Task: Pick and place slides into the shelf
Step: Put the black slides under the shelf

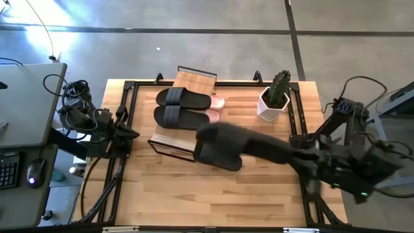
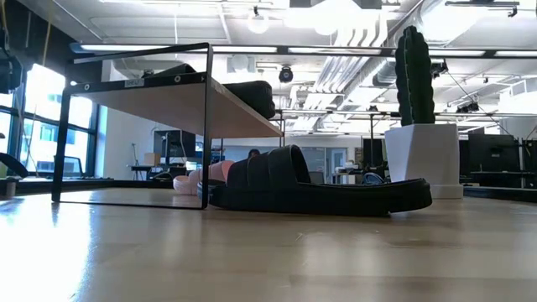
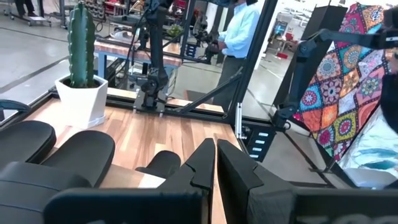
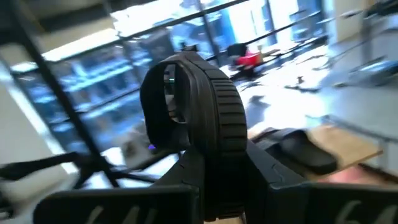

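Two black slides [image 1: 183,98] already lie side by side on the shelf [image 1: 194,79], and a pink pair [image 1: 217,102] pokes out at its far side, whether on a board or on the bench [image 1: 213,194] I cannot tell; so I judge the job past halfway. My right end effector [image 4: 214,165] pinches a third black slide [image 1: 220,150] by one end, up in the air; a fourth sits just in front of the shelf's near edge, and in the low view it seems to rest on the bench, sole flat. I count six slides, so at least these two are left to place. My left end effector [image 3: 216,163] waits at the bench's left edge, fingers pressed together, holding nothing.

The slides look like matte moulded foam with wide, finely ribbed straps and rounded toes; the shelf is pale bamboo boards, slanted, in a thin black metal frame; the bench is smooth striped wood; a ribbed green cactus [image 1: 279,85] stands upright in a white faceted pot [image 1: 270,107] well to the right of the shelf.
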